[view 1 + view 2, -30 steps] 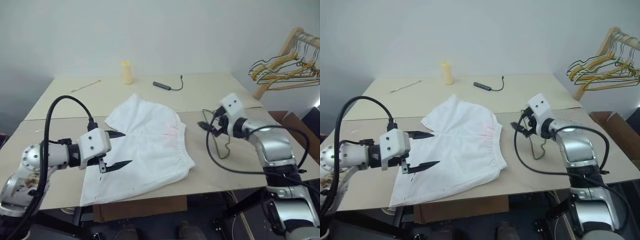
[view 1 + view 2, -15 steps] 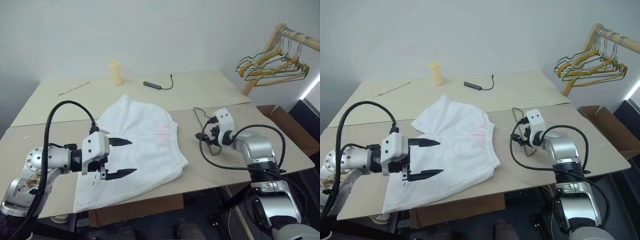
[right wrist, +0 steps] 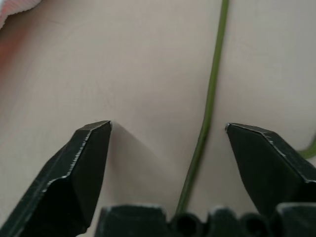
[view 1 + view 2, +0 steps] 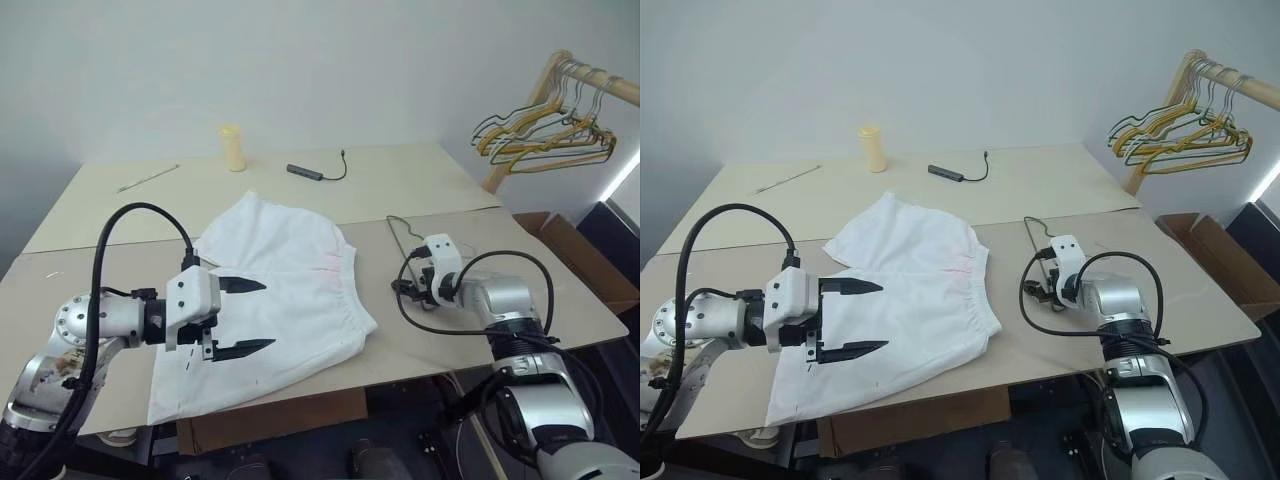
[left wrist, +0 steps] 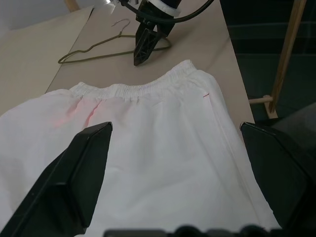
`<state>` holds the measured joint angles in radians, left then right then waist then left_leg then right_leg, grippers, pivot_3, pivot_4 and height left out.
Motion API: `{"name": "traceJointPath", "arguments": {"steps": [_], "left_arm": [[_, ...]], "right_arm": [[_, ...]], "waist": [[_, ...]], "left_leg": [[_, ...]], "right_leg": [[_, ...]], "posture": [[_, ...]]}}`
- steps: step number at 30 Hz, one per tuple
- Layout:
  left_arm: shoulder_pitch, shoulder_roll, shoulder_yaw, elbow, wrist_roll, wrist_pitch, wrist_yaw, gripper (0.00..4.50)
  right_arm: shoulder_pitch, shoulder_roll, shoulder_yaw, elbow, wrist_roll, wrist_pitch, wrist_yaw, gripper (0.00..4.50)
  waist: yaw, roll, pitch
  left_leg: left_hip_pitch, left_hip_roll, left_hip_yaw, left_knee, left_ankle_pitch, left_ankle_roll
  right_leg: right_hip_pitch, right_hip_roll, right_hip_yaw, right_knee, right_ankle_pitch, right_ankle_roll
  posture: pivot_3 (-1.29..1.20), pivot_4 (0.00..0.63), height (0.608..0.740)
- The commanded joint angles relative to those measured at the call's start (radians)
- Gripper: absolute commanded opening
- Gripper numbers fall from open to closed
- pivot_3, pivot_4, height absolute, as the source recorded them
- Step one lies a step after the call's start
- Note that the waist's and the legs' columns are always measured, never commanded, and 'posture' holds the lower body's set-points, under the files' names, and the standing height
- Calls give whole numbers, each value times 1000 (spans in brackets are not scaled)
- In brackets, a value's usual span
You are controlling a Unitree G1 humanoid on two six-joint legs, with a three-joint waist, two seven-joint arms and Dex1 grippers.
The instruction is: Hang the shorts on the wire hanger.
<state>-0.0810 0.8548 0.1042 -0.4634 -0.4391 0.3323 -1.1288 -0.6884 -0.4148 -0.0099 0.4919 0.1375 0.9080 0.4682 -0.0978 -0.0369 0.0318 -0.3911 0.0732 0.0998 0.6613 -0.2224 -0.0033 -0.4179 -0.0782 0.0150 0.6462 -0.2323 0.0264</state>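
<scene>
Shorts (image 4: 280, 290) at centre; left hand (image 4: 245, 318) wide above them; right hand (image 3: 168, 140) wide (straddling hanger (image 3: 210, 106)).

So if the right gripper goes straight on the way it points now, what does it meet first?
Most likely the beige tabletop, with the thin olive green wire hanger lying between the open jaws of the right gripper. How far off the surface is cannot be judged.

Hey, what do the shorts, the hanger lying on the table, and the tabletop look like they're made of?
The shorts: soft white woven cloth, matte, gathered at the waistband. The wire hanger: thin metal wire, dull. The table: probably laminated board, smooth pale beige.
</scene>
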Motion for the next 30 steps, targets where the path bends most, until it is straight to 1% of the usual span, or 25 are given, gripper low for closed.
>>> {"name": "traceJointPath", "arguments": {"steps": [1,2,3,4,6,9,12,14,17,19,20,22,24,26,28,30], "left_arm": [[-25,-6,19,-19,-37,-16,1,4500],[-25,-4,18,-21,-39,-17,2,4500],[-24,-3,17,-23,-41,-17,2,4500],[-25,-2,16,-22,-42,-19,3,4500],[-26,0,15,-19,-40,-23,5,4500],[-29,-5,10,-14,-31,-35,12,4500],[-38,-9,5,-11,-32,-36,20,4500],[-51,-23,3,-1,-27,-34,47,4500],[-97,-73,8,26,-43,23,136,4500],[-135,-123,28,40,-124,110,199,4500],[-154,-161,46,45,-194,164,234,4500],[-202,-260,85,63,-341,272,349,4500],[-250,-351,117,95,-460,374,481,4500],[-279,-415,126,122,-519,427,553,4500],[-316,-479,124,150,-568,465,630,4500],[-370,-553,149,195,-633,488,741,4500]], "right_arm": [[-7,4,-3,63,-13,32,-27,2931],[-8,4,0,71,-17,30,-32,2531],[-10,4,3,78,-21,28,-36,2235],[-8,4,12,79,-29,21,-40,1772],[-5,4,27,78,-42,14,-42,1154],[3,11,38,83,-69,-1,-63,78],[8,13,50,78,-95,-22,-90,32],[7,18,33,68,-97,-46,-114,32],[10,18,11,10,-96,-86,-141,32],[27,17,-3,-80,-94,-134,-161,32],[38,19,-12,-141,-88,-157,-167,32],[56,28,-25,-255,-73,-200,-174,32],[71,35,-22,-346,-60,-225,-156,32],[90,42,-5,-441,-48,-275,-123,32],[113,59,4,-544,-27,-352,-88,32],[140,60,32,-624,-28,-430,-54,32]], "waist": [[0,-1,-1],[0,-2,-1],[0,-2,-2],[0,-3,-3],[0,-4,-3],[0,-5,-4],[0,-7,-6],[0,-8,-7],[1,-8,-7],[5,-7,-6],[6,-6,-6],[5,-2,-3],[3,-2,-3],[-1,-2,-3],[-2,-2,-3],[1,-2,-3]], "left_leg": [[0,0,0,0,0,0],[0,0,0,0,0,0],[0,0,0,0,0,0],[0,0,0,0,0,0],[0,0,0,0,0,0],[0,0,0,0,0,0],[0,1,0,0,0,0],[1,1,0,0,0,0],[5,1,0,0,0,0],[6,1,-2,0,0,0],[6,1,-2,0,0,0],[3,1,-3,0,0,0],[-1,1,-5,0,0,0],[-6,1,-7,0,0,0],[-6,1,-8,0,0,0],[-6,1,-8,0,0,0]], "right_leg": [[0,0,0,0,0,0],[0,0,0,0,0,0],[0,0,0,0,0,0],[0,0,0,0,0,0],[0,0,0,0,0,0],[0,0,0,0,0,0],[0,0,0,0,0,0],[1,0,0,0,0,0],[7,0,-1,-3,-3,5],[10,0,-2,-4,-3,5],[10,0,-3,-4,-3,6],[8,0,-2,-5,-3,7],[2,0,-1,-3,-2,7],[-3,1,-1,-2,0,5],[-3,2,-1,-2,1,2],[-3,2,-2,-3,1,2]], "posture": [[-28,0,740],[-27,0,740],[-27,0,740],[-25,0,740],[-25,0,740],[-23,0,740],[-24,0,740],[-25,0,740],[-21,0,740],[-21,0,740],[-24,0,740],[-34,0,740],[-41,0,740],[-49,0,740],[-52,0,740],[-53,0,740]]}}
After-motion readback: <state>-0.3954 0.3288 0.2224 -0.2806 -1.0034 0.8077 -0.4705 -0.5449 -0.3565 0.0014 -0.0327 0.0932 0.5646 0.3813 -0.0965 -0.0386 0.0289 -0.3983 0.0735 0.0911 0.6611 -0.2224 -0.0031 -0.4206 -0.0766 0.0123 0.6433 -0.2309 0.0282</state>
